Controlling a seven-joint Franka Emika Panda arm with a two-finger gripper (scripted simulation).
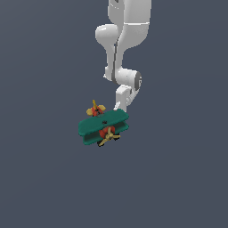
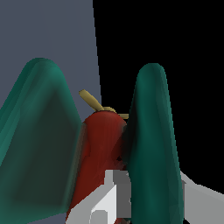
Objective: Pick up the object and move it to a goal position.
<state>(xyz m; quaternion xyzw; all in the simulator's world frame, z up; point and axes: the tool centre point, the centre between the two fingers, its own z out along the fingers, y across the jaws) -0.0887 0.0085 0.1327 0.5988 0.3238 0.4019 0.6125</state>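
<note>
The object is a small toy biplane with two dark green wings, a red nose and a tan propeller. In the exterior view it hangs just under the white arm's wrist, near the middle of the picture. My gripper is mostly hidden behind its upper wing. The wrist view shows the plane's red body between the two green wings from very close. Grey fingers sit on either side of one wing, so the gripper is shut on that wing. The propeller tip pokes out beyond the body.
A plain dark grey-blue surface fills the exterior view around the arm. No other objects, containers or edges show. Part of the wrist view is black.
</note>
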